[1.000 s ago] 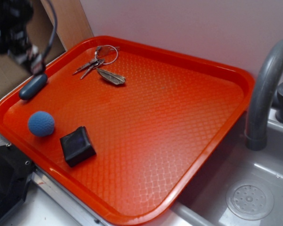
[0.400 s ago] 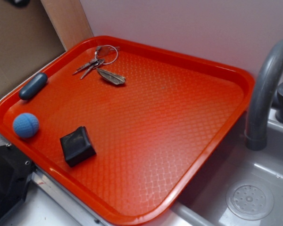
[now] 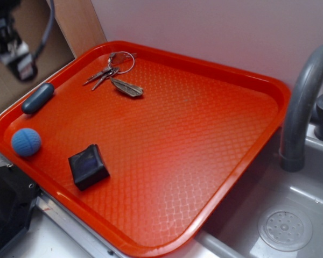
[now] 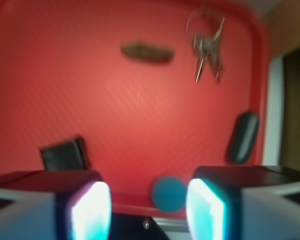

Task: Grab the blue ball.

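The blue ball (image 3: 26, 142) is a small light-blue knitted ball lying against the left rim of the red tray (image 3: 215, 80), left of the black wedge block (image 3: 88, 166). In the wrist view the ball (image 4: 168, 193) shows far below, between the two fingers and nearer the right one. My gripper (image 3: 20, 63) hangs blurred at the top left, high above the tray and beyond the ball; in the wrist view (image 4: 149, 210) its jaws stand wide apart with nothing between them.
A dark blue-grey capsule (image 3: 37, 98) lies near the tray's left corner. A bunch of keys (image 3: 116, 72) and a separate leaf-shaped brown thing lie at the back. A grey faucet (image 3: 304, 102) and sink drain (image 3: 285, 230) are at the right.
The ball has rolled left to the tray's rim. The gripper went up out of view, then came back into view at the top left.
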Action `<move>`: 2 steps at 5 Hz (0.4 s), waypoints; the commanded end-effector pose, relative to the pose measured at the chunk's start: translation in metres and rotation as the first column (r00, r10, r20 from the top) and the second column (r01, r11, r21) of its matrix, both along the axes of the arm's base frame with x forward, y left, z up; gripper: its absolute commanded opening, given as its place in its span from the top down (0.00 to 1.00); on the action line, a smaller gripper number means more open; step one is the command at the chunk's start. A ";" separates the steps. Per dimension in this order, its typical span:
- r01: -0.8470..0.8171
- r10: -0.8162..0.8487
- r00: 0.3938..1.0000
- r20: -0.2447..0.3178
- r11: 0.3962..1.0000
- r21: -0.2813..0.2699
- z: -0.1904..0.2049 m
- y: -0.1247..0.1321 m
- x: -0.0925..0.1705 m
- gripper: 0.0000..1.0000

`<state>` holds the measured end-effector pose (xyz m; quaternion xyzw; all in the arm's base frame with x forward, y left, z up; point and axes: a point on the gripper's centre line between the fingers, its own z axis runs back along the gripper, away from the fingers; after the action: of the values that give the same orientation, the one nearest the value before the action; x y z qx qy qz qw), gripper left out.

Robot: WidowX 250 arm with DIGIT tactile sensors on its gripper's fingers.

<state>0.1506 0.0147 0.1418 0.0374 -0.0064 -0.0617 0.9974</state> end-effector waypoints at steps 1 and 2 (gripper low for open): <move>-0.045 0.052 0.996 -0.078 0.995 0.091 -0.039 0.025 -0.027 0.00; -0.076 0.087 0.991 -0.098 0.991 0.108 -0.056 0.048 -0.034 0.00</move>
<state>0.1245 0.0646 0.0807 0.0796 0.0569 -0.0306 0.9947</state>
